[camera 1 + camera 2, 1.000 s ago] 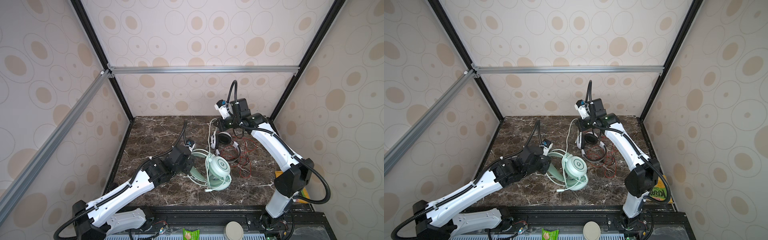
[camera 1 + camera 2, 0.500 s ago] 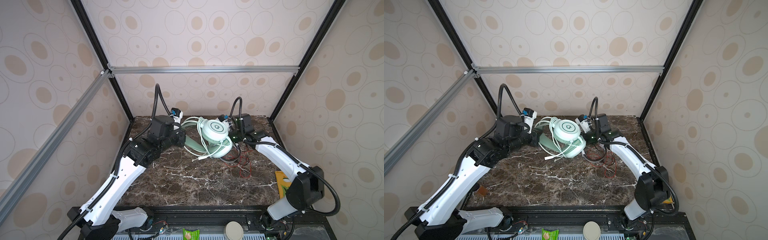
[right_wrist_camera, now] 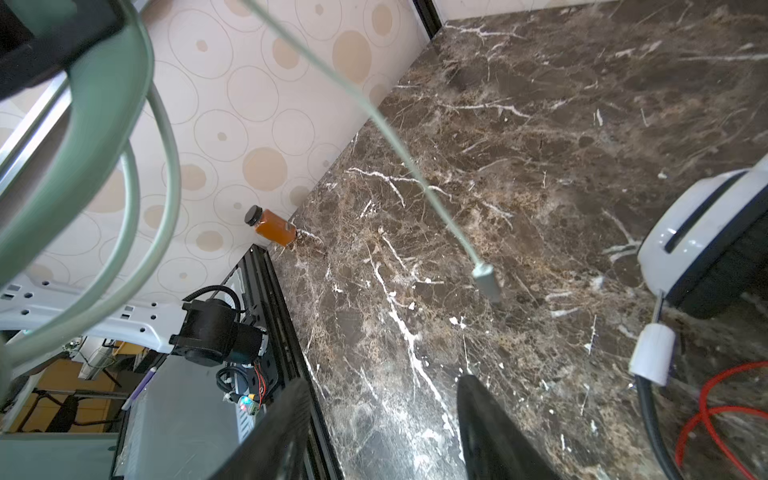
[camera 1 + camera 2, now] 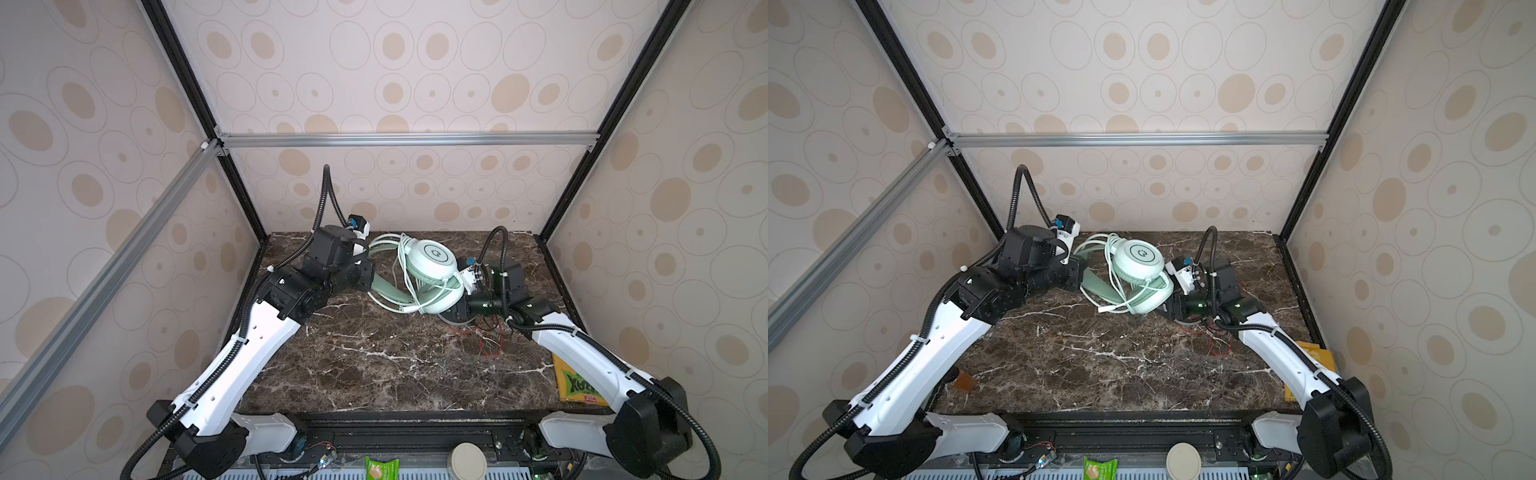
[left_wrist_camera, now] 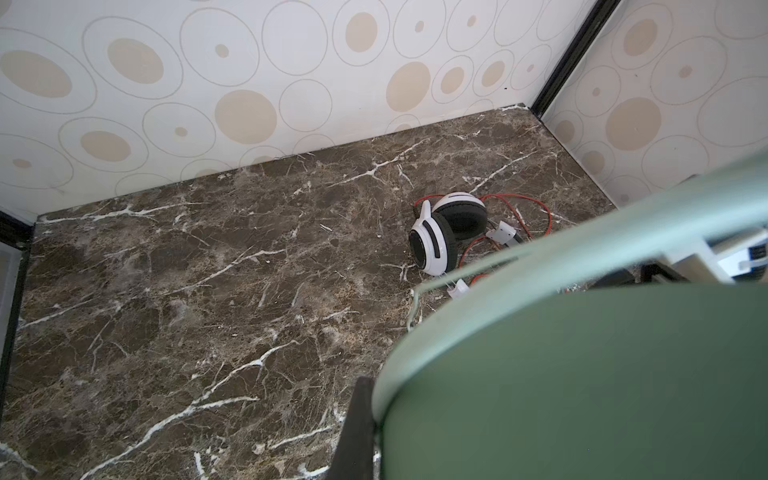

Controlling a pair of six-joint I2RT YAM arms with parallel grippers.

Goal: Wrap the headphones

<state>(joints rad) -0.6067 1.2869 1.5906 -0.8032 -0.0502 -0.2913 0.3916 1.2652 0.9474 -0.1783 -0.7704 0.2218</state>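
The mint-green headphones (image 4: 434, 255) (image 4: 1139, 255) hang above the back of the table. My left gripper (image 4: 369, 279) (image 4: 1077, 276) (image 5: 374, 415) is shut on their wide headband (image 5: 582, 374). Pale green cable loops around the earcups, and its plug (image 3: 484, 282) (image 4: 405, 309) dangles free. My right gripper (image 3: 380, 386) (image 4: 459, 309) sits just under the lower earcup, open and holding nothing. The white headphones (image 5: 436, 241) (image 3: 698, 232) with black earpads lie on the marble beside it. Their red cable (image 4: 490, 345) (image 4: 1221, 343) lies loose there; both top views hide most of that headset.
An orange bottle (image 3: 272, 226) (image 4: 963, 380) lies at the table's front left edge. A yellow snack bag (image 4: 575, 384) (image 4: 1308, 361) sits at the front right under my right arm. A green packet (image 4: 380, 467) and a round lid (image 4: 467, 459) rest below the front rail.
My left gripper has carried the green headphones from the table's front middle up to the back. My right gripper came down from its raised spot, opened and let go of the pale cable.
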